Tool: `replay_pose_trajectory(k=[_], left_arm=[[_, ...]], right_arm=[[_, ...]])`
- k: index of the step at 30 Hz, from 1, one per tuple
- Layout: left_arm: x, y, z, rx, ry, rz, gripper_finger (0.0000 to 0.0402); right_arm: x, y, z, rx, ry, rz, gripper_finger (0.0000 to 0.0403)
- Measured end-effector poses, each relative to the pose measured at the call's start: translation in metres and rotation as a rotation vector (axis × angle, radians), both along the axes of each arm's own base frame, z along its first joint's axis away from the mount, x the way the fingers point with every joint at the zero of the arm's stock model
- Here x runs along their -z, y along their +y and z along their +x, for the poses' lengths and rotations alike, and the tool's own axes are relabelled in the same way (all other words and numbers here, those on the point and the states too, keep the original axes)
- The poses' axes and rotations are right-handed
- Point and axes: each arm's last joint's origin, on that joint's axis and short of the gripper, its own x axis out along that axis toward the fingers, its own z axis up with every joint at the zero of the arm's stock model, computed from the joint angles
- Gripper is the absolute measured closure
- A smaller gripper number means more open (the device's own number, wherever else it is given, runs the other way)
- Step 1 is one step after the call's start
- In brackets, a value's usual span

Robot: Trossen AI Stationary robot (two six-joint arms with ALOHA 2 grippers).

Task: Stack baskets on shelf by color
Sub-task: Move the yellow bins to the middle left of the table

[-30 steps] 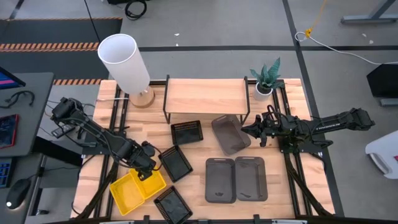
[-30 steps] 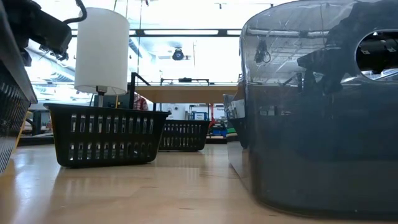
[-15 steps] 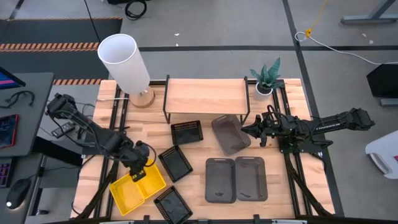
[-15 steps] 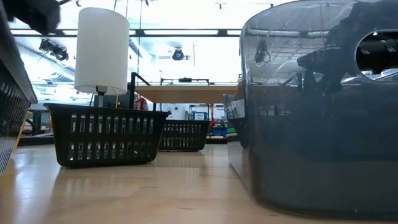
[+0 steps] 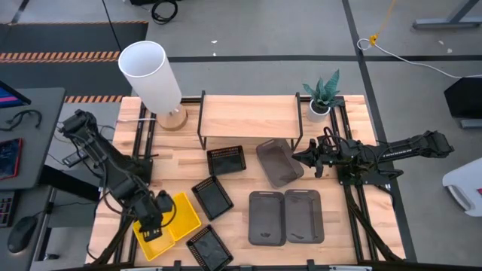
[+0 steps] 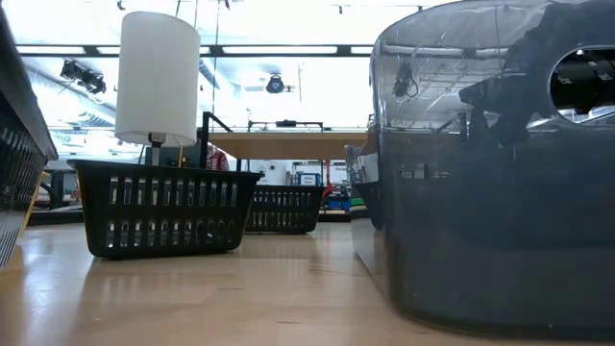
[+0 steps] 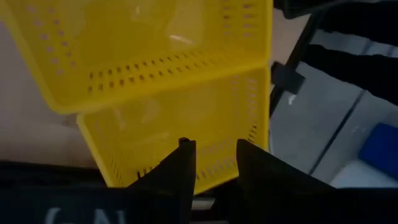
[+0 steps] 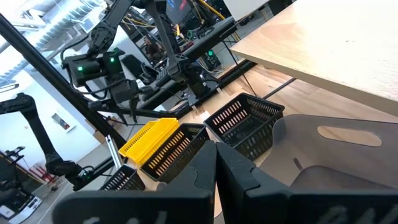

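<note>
Two yellow baskets (image 5: 184,214) lie overlapped at the table's near left; in the left wrist view the yellow baskets (image 7: 155,56) fill the picture. My left gripper (image 5: 151,220) hangs over them, open (image 7: 214,146), its fingers just above the lower basket's wall. Three black slotted baskets (image 5: 226,160) (image 5: 212,198) (image 5: 208,247) lie scattered mid-table. One dark grey basket (image 5: 277,162) sits tilted by the shelf (image 5: 250,117); two more (image 5: 266,217) (image 5: 303,216) lie flat side by side. My right gripper (image 5: 299,156) is shut (image 8: 216,149), level beside the tilted grey basket (image 8: 323,149).
A white lamp (image 5: 151,71) stands at the far left and a potted plant (image 5: 322,94) at the shelf's right end. The shelf top is bare. The low view is crowded by a grey basket (image 6: 490,192) and black baskets (image 6: 163,207).
My left gripper has swung from beside the middle black basket toward the table's near left edge and now hangs over the yellow baskets. It has left the low view. The baskets and my right arm have kept still.
</note>
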Motion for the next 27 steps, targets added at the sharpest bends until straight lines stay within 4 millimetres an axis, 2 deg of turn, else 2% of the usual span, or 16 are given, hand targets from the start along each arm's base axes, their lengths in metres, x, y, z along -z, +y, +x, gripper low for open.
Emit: replay_pose_trajectory(k=[7, 15, 19, 27], left_arm=[[0.015, 0.003, 0.013, -0.062, -0.042, 0.169, 0.0288], [0.033, 0.017, 0.035, -0.054, -0.009, 0.227, 0.0294], [0.048, 0.025, 0.041, -0.054, 0.051, 0.208, 0.0306], [0.071, 0.044, 0.043, -0.067, 0.109, 0.309, 0.0315]], right_arm=[[0.0, 0.0, 0.0, 0.0, 0.0, 0.0, 0.0389], [0.0, 0.0, 0.0, 0.0, 0.0, 0.0, 0.0389], [0.0, 0.0, 0.0, 0.0, 0.0, 0.0, 0.0389], [0.0, 0.0, 0.0, -0.001, 0.0, 0.0, 0.0389]])
